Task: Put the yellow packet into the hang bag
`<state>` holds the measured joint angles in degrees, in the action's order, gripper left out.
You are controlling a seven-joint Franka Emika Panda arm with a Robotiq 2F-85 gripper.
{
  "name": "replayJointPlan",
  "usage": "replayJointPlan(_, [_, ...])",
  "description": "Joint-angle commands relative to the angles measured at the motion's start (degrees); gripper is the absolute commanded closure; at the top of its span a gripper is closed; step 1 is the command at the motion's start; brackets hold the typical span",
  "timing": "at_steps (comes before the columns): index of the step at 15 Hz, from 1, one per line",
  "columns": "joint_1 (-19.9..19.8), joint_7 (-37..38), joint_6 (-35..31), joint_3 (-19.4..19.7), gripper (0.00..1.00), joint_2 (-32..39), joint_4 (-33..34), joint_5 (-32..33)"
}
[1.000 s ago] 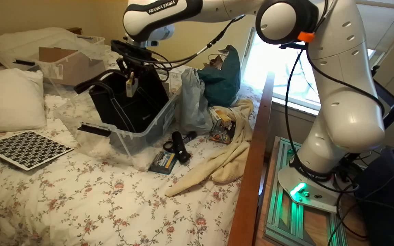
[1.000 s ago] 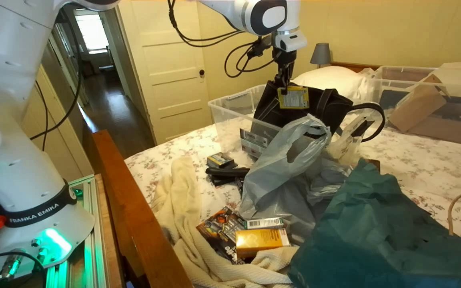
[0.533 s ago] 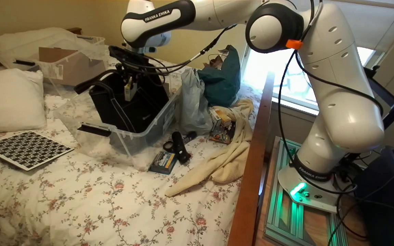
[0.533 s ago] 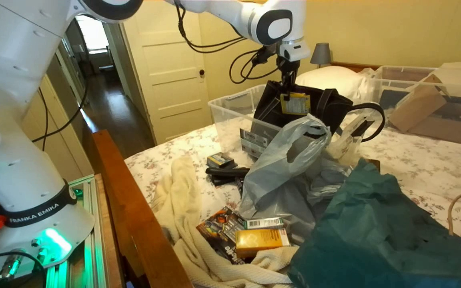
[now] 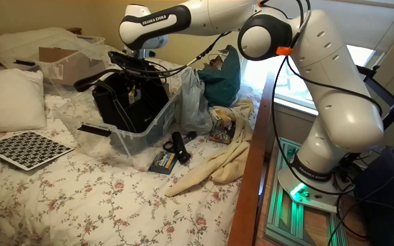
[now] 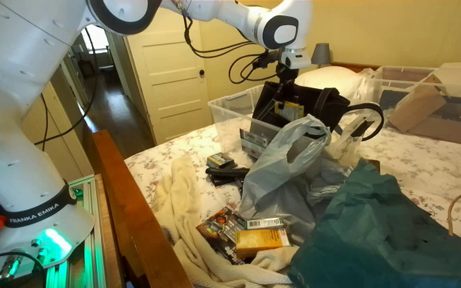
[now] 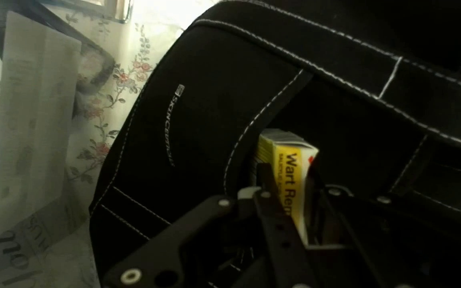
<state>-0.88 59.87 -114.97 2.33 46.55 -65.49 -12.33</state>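
Yellow packet (image 6: 293,111): just inside the hang bag (image 7: 204,110), below the claw (image 7: 291,176), jutting right in an exterior view
Claw: pinching the packet
Hang bag: open beneath; likely lower, then release

Black handbag (image 5: 141,112): matt cloth. At its mouth, yellow packet (image 7: 291,170), smooth card; around its base, clear plastic bin (image 5: 130,142).
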Motion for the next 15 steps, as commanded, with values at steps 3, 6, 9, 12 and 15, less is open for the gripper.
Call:
replayJointPlan(3, [-2.0, -0.1, 12.5, -1.4, 0.95, 4.4, 8.8, -2.5])
replayJointPlan(6, [-2.3, -0.7, 11.4, -2.1, 0.95, 5.4, 10.9, -3.5])
replayJointPlan(9, [-2.5, -1.9, 10.0, -3.0, 0.95, 6.3, 12.1, -4.7])
replayJointPlan(12, [-2.3, -1.6, 12.3, -3.1, 0.95, 7.9, 13.7, -4.5])
replayJointPlan(15, [-1.6, -0.1, 15.1, -2.0, 0.95, 9.8, 15.1, -3.0])
